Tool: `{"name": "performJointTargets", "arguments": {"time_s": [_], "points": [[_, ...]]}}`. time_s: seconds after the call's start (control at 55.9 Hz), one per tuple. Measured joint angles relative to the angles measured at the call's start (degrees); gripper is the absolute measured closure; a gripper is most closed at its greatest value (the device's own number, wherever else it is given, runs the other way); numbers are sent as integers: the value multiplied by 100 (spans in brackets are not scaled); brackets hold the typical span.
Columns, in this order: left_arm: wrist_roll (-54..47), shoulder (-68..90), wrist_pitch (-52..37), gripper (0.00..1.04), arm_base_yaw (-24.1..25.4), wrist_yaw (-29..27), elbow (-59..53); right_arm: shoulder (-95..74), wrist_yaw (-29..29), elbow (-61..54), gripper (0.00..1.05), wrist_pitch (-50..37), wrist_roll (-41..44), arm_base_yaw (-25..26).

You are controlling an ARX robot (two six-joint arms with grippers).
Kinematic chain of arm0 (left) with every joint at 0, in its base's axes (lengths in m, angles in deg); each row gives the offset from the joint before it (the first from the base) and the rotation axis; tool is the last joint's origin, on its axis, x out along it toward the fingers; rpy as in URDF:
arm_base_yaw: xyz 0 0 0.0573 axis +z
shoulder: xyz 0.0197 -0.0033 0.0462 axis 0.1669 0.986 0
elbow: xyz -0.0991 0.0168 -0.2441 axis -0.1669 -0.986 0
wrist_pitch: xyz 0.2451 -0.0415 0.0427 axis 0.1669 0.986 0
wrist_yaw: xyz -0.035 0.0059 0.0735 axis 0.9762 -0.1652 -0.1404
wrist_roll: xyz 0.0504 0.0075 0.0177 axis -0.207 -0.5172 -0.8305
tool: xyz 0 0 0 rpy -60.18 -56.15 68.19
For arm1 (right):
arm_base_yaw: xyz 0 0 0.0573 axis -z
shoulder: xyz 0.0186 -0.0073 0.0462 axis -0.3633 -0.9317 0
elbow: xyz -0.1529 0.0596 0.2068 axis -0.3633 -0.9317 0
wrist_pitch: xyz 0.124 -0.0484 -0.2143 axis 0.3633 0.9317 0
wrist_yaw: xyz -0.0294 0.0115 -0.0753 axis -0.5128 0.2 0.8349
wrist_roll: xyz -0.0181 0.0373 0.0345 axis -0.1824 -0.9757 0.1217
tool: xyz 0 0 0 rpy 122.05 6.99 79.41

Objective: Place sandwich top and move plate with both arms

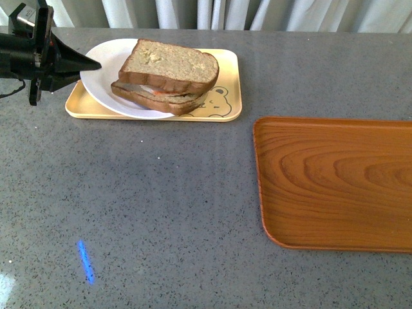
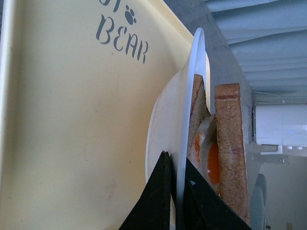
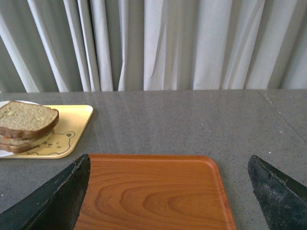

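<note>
The sandwich top (image 1: 170,64) lies on the egg slice (image 1: 154,98) on the white plate (image 1: 103,74), atop the yellow bear tray (image 1: 226,90). The left pincer (image 2: 176,191) pinches the plate's rim. The right pincer (image 3: 168,160) gapes wide above the wooden tray (image 1: 335,183).

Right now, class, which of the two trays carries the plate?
The pale yellow bear tray: the white plate sits on it. The brown wood-grain tray lies apart, further right.

Right fingers (image 3: 53,206) wide apart, wooden tray (image 3: 153,191) between; sandwich top (image 3: 26,117) beyond
</note>
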Motion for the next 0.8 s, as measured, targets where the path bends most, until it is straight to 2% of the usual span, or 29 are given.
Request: {"name": "performJointTargets", "arguments": {"time_s": [0.662,0.698,0.805], "points": [[-254,492,658,103,-42,20,870,0,0,0,9,0,0,0],[-282,509,706,99,-42,24,901,0,0,0,9,2,0,0],[-396,527,787,74,-39,46,938,0,0,0,9,2,0,0]]}}
